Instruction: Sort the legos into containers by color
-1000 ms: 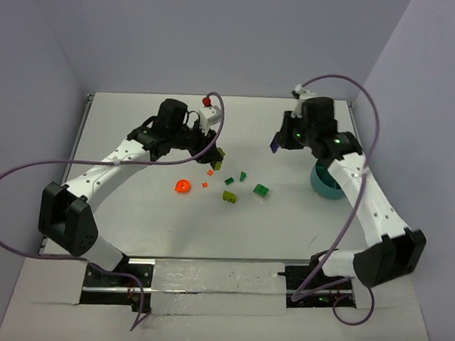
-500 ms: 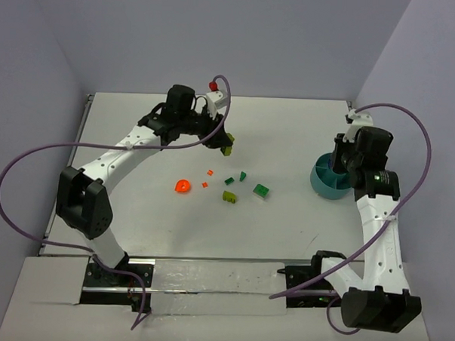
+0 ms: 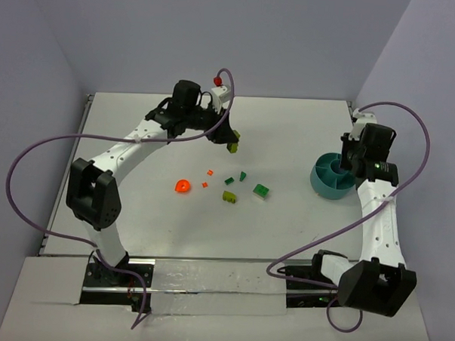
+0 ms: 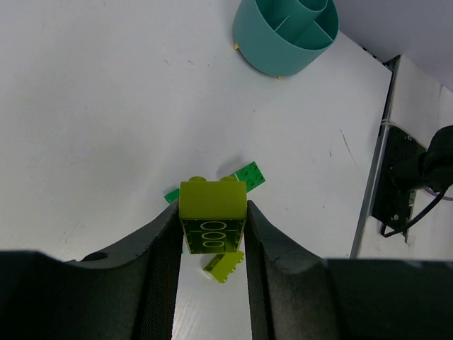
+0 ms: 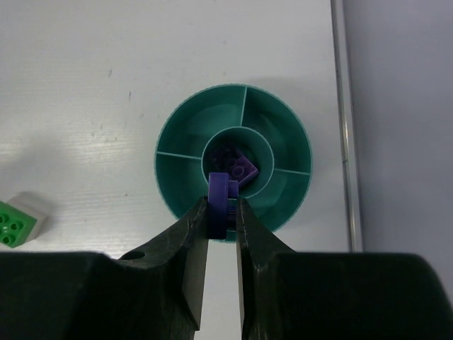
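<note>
A purple brick [image 5: 242, 170] lies in the teal bowl's [image 3: 323, 188] middle cup at the right of the top view, the right gripper [image 5: 222, 209] pinches a purple piece [image 5: 221, 188] over it, the left gripper [image 4: 211, 227] squeezes a lime brick [image 4: 211, 202] near top middle, and an orange bit [image 3: 181, 187] and green bricks [image 3: 261, 191] wait unsorted in the centre.

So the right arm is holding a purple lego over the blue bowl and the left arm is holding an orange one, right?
Not quite. The left gripper holds a lime green brick, not an orange one; the left wrist view shows it between the fingers. The right gripper does hold a purple lego over the bowl.
</note>
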`<state>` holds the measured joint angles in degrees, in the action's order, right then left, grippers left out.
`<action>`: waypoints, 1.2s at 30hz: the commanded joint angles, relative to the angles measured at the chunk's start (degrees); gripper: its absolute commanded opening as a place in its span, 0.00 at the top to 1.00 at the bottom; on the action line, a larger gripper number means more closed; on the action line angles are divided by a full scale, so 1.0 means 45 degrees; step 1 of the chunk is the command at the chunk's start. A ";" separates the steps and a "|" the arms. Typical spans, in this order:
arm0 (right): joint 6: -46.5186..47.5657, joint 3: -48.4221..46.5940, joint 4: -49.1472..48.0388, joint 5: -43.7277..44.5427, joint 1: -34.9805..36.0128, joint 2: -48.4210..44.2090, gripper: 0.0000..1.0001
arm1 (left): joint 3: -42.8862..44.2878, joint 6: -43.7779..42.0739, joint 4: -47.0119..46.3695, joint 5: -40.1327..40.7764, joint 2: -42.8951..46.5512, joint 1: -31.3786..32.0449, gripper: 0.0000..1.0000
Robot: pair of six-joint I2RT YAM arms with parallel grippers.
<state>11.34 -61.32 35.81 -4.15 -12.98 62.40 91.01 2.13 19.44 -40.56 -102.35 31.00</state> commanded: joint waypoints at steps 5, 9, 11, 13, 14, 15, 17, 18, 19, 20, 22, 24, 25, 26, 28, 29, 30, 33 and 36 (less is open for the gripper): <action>0.0350 0.0325 -0.1902 -0.0211 -0.0339 0.0701 1.00 | 0.1026 0.0404 -0.0667 -0.0595 -0.0379 -0.0034 0.98; 0.0370 0.0383 -0.2097 -0.0522 -0.0455 0.1054 1.00 | 0.0949 0.0560 -0.0803 -0.0693 -0.0419 -0.0034 0.98; 0.0407 0.0478 -0.2193 -0.0635 -0.0476 0.1162 1.00 | 0.0929 0.0581 -0.0823 -0.0694 -0.0419 -0.0015 0.98; 0.0429 0.0613 -0.2354 -0.0565 -0.0476 0.1207 1.00 | 0.0913 0.0546 -0.0823 -0.0644 -0.0423 -0.0030 0.98; 0.0429 0.0697 -0.2481 -0.0499 -0.0476 0.1211 1.00 | 0.0895 0.0542 -0.0838 -0.0635 -0.0419 -0.0034 0.98; 0.0477 0.0784 -0.2587 -0.0417 -0.0476 0.1240 1.00 | 0.0880 0.0551 -0.0852 -0.0645 -0.0419 -0.0034 0.98; 0.0584 0.0930 -0.2686 -0.0290 -0.0495 0.1328 0.99 | 0.0870 0.0561 -0.0862 -0.0655 -0.0438 -0.0034 0.98; 0.0624 0.0931 -0.2744 -0.0251 -0.0495 0.1367 0.99 | 0.0870 0.0561 -0.0862 -0.0655 -0.0439 -0.0034 0.98; 0.0678 0.1110 -0.2816 -0.0232 -0.0513 0.1421 0.98 | 0.0834 0.0543 -0.0880 -0.0672 -0.0456 -0.0034 0.98; 0.0700 0.1180 -0.2858 -0.0231 -0.0515 0.1408 0.97 | 0.0831 0.0542 -0.0900 -0.0674 -0.0458 -0.0016 0.98; 0.0739 0.1336 -0.2996 -0.0305 -0.0532 0.1369 0.94 | 0.0851 0.0524 -0.0882 -0.0656 -0.0476 -0.0034 0.98; 0.0761 0.1509 -0.3092 -0.0348 -0.0534 0.1332 0.85 | 0.0890 0.0522 -0.0878 -0.0655 -0.0513 -0.0034 0.98; 0.0776 0.1578 -0.3111 -0.0348 -0.0534 0.1343 0.84 | 0.0905 0.0537 -0.0912 -0.0655 -0.0532 -0.0019 0.99; 0.0800 0.1615 -0.3135 -0.0328 -0.0534 0.1358 0.82 | 0.0919 0.0562 -0.0921 -0.0655 -0.0546 -0.0015 0.99; 0.0844 0.1634 -0.3154 -0.0309 -0.0554 0.1412 0.81 | 0.0934 0.0586 -0.0921 -0.0674 -0.0556 -0.0020 0.99; 0.0858 0.1639 -0.3159 -0.0304 -0.0558 0.1426 0.78 | 0.0948 0.0595 -0.0925 -0.0674 -0.0556 -0.0029 0.99; 0.0864 0.1657 -0.3174 -0.0287 -0.0573 0.1426 0.72 | 0.0948 0.0578 -0.0937 -0.0671 -0.0556 -0.0015 0.99; 0.0893 0.1650 -0.3187 -0.0309 -0.0595 0.1380 0.42 | 0.0968 0.0561 -0.0921 -0.0657 -0.0556 -0.0034 0.99; 0.0777 0.1205 -0.2680 -0.0649 -0.0612 0.1066 0.12 | 0.0897 0.0572 -0.0952 -0.0695 -0.0515 -0.0034 0.99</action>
<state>14.89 -53.89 24.21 -5.63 -15.24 68.82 92.82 4.12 18.09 -42.05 -104.91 31.00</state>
